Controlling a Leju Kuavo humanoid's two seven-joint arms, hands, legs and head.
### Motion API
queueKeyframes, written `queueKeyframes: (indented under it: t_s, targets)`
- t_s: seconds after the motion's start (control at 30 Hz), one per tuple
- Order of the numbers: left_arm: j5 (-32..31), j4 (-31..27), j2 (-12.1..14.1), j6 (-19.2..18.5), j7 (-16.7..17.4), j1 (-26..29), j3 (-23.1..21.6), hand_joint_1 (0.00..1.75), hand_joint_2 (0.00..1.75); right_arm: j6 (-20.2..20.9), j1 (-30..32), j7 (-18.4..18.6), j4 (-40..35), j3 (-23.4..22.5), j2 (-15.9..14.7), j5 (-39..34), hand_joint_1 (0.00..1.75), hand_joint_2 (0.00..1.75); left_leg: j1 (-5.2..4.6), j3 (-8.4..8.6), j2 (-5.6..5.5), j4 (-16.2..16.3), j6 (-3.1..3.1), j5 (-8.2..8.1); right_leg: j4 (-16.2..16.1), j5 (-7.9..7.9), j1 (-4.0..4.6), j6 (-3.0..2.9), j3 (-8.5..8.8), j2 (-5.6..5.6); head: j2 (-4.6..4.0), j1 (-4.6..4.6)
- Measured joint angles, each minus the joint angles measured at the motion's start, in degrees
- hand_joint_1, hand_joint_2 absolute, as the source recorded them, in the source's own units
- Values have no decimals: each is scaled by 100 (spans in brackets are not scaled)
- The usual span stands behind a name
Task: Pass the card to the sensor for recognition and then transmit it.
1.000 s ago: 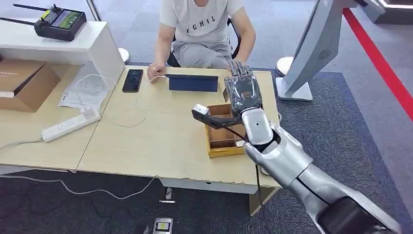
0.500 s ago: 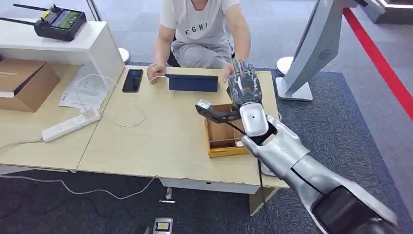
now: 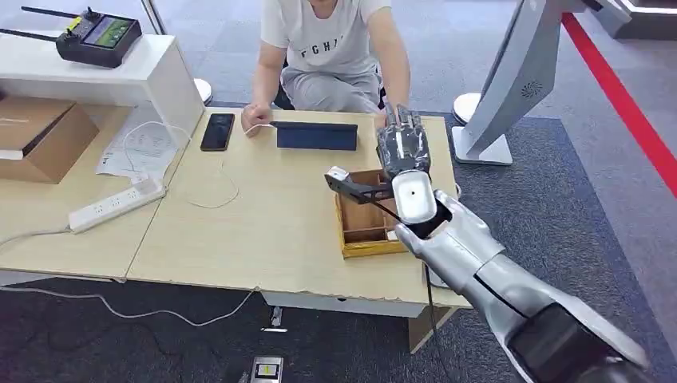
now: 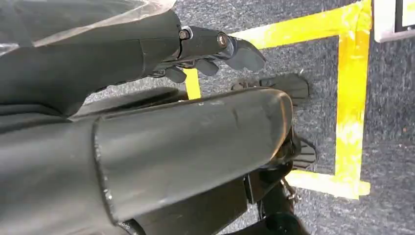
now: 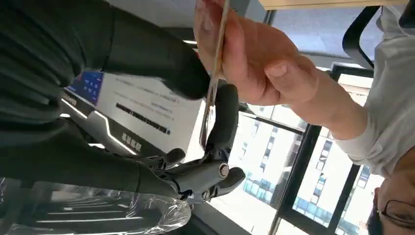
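Floor: dark grey carpet [image 3: 559, 199] with a red stripe [image 3: 631, 112].
Furniture: pale wooden table [image 3: 271, 231], white shelf [image 3: 152, 76].
Windows: bright daylight behind dark frames [image 5: 303, 161].

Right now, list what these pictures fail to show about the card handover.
- The card: edge-on in the right wrist view, face unreadable; in the head view the right hand covers it.
- The person's hand: in the head view, mostly behind the right hand.
- The wooden tray: contents partly blocked by the forearm.
- The left hand: mostly out of the head view.
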Motion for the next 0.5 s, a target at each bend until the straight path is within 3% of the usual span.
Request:
queueKeyframes:
  t_s: [0.17,0.5]
  targets:
    - [-81,0,0,-28,52,-1,-2,0,0,383,29,-35,96,-20,-15,-188,0,0,0,-1,0,0,0,0,0,0,0,0,-1,0,0,0]
    - [-52,0,2,-28,52,29,-2,0,0,199,11,-138,243,-120,-184,-238,0,0,0,0,0,0,0,0,0,0,0,0,0,0,0,0]
